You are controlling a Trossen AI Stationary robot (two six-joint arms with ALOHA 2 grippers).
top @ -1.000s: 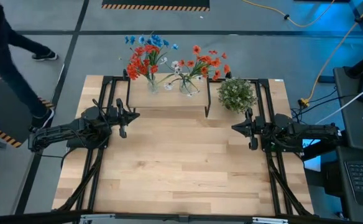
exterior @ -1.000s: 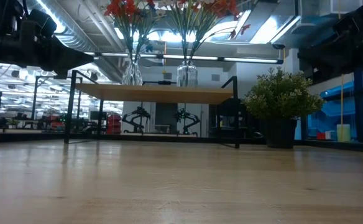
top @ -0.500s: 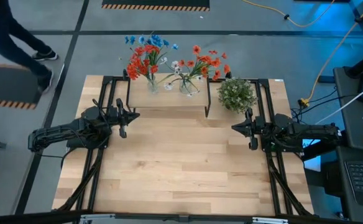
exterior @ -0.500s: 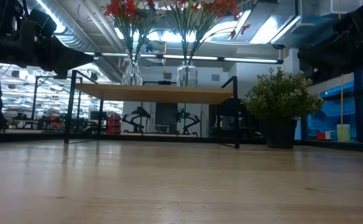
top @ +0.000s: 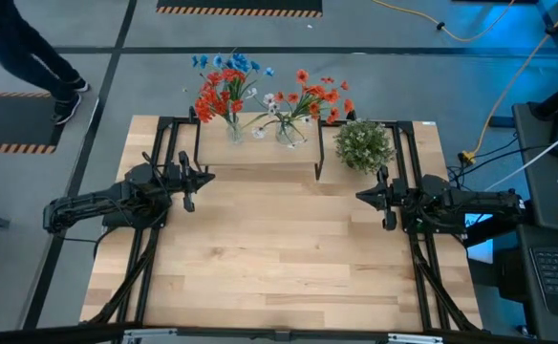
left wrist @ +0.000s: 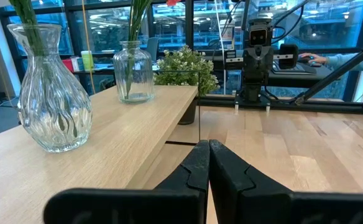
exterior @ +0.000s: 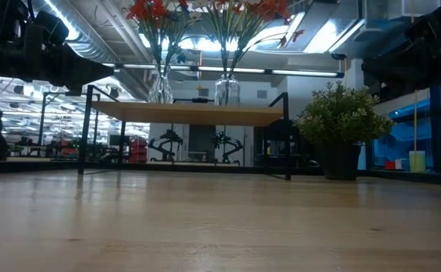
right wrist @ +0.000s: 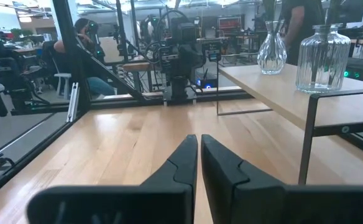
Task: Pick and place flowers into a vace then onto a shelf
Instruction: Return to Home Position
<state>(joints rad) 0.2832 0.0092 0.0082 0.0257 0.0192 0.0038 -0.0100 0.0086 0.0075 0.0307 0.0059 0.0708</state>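
Ribbed glass vases (left wrist: 54, 102) of flowers (top: 226, 88) stand on the pale-wood shelf (left wrist: 128, 127); left hand (left wrist: 208, 145) and right hand (right wrist: 199, 139) are pinched together.

Matte-black jointed arms (top: 97, 205) with tapered pincer fingers (left wrist: 231, 175).

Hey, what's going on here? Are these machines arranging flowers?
The arranging looks finished. The flowers stand in two glass vases on the shelf, beside a potted plant on the table. Neither arm is handling anything: the left hand and right hand are shut and empty, at opposite sides of the table.
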